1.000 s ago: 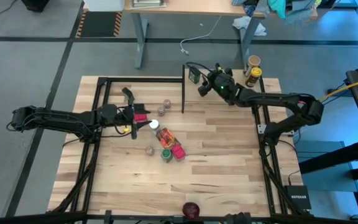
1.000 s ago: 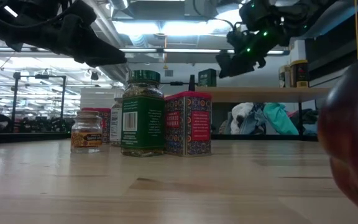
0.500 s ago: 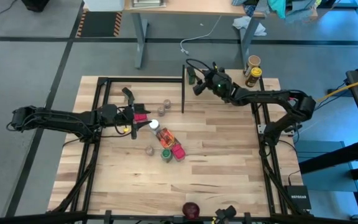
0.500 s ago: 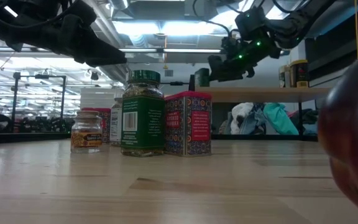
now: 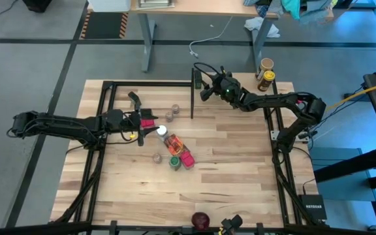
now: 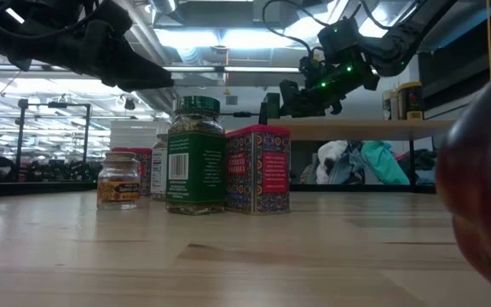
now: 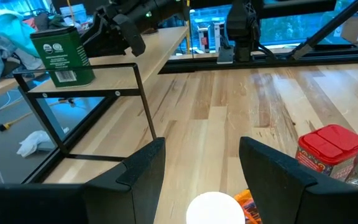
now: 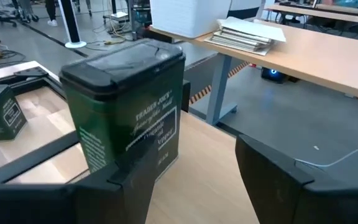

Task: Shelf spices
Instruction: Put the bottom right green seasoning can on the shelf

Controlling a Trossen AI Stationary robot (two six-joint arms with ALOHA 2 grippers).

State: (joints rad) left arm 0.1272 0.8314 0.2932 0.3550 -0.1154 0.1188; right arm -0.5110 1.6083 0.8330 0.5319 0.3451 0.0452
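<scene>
A dark green tin (image 8: 129,106) with a black lid stands upright on the narrow wooden shelf (image 7: 98,87) at the table's far edge, next to a black post. My right gripper (image 5: 205,91) is open at the tin, reaching in from the right. One finger is close beside the tin and the other stands well clear. Spices cluster mid-table: a green-lidded jar (image 6: 194,153), a pink-red box (image 6: 258,169) and a small jar (image 6: 118,179). My left gripper (image 7: 201,168) hovers open over the white-capped bottle (image 7: 213,208). My right gripper has one finger (image 8: 114,186) close against the lower side wall (image 8: 160,155) of the green tin. I cannot tell whether it touches. The fingers come level from the table's right side, and the tin stands upright on the shelf board.
Two more jars (image 5: 265,72) stand on the shelf's right end. A red box (image 7: 328,146) sits beside the white-capped bottle, and small jars (image 5: 173,112) stand near the post. A dark red round thing (image 5: 201,219) lies at the near edge. Bare planks lie right of the cluster.
My right gripper has moved toward the table's left along the shelf. In the low view the green tin has shifted the same way, still upright. My left arm has kept still.
</scene>
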